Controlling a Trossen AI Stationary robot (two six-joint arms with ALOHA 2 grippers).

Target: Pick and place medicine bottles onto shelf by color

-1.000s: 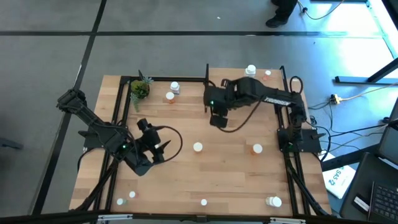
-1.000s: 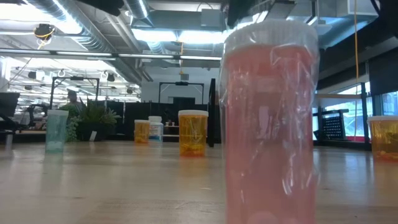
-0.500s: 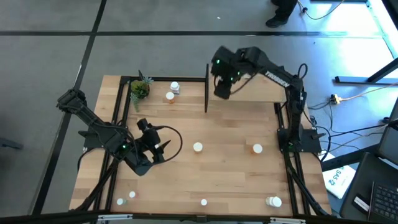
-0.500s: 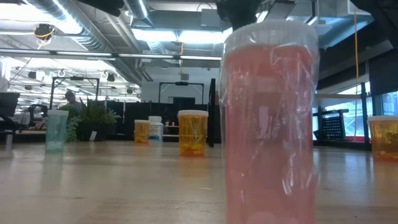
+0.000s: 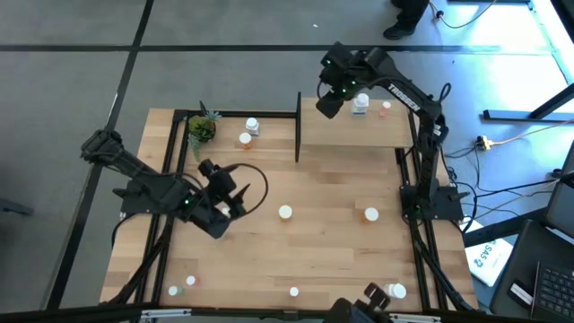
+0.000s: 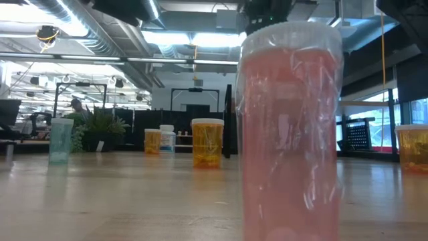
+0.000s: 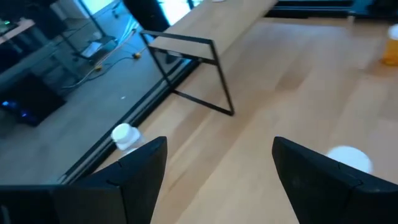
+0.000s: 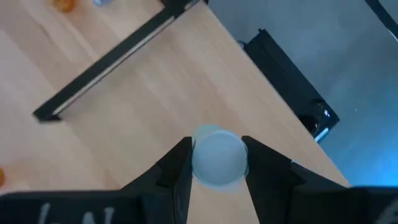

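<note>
- Nearest you in the low view, a pinkish-red bottle (image 6: 290,134) with a white cap stands right at the front edge of the table (image 5: 332,242) and fills much of that picture.
- Along that same front strip, the high view shows two bottles at the left corner (image 5: 173,291), one near the middle (image 5: 294,291) and one at the right corner (image 5: 395,290).
- Your left gripper (image 5: 235,191) hovers over the left half of the table with its fingers (image 7: 134,171) spread wide and nothing between them.
- Just past it, mid-table, a white-capped bottle (image 5: 285,213) stands alone; an orange one (image 5: 371,213) stands well to its right.
- Farther back on the left, you see two more bottles (image 5: 248,131) close together beside a small potted plant (image 5: 201,128).
- At the far right, the shelf (image 5: 359,126) stands raised on its black frame, with a white bottle (image 5: 360,104) and a small pinkish one (image 5: 387,106) on its board.
- Your right gripper (image 5: 328,104) is up over the shelf's left part, fingers (image 8: 177,174) narrowed on a pale-capped bottle (image 8: 217,157); the right wrist view shows the cap pinched between both fingers, with the shelf board below.
</note>
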